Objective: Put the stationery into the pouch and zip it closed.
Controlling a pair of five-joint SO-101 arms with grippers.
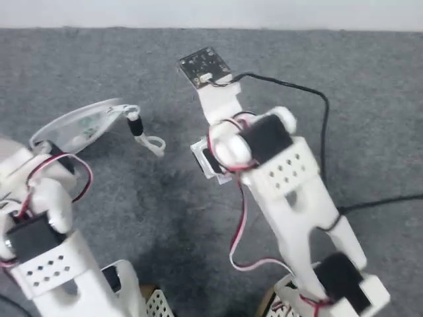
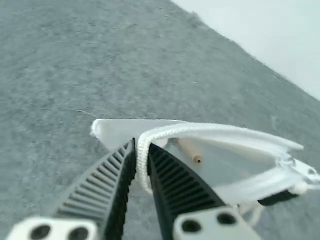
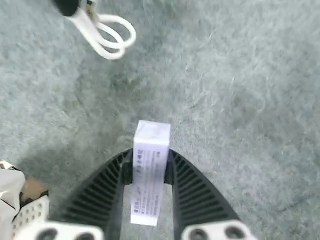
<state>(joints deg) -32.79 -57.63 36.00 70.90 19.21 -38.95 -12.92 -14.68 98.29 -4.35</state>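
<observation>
While our left fingers (image 2: 175, 185) are pinching the pouch rim (image 2: 215, 131), our right fingers (image 3: 192, 192) are clamping an eraser (image 3: 150, 165), due inside next.

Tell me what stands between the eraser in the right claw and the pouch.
Only the white pull loop, hanging between the eraser and the pouch, whose rim the left claw grips. Nothing else shows in that gap, so a raised eraser should likely pass.
</observation>
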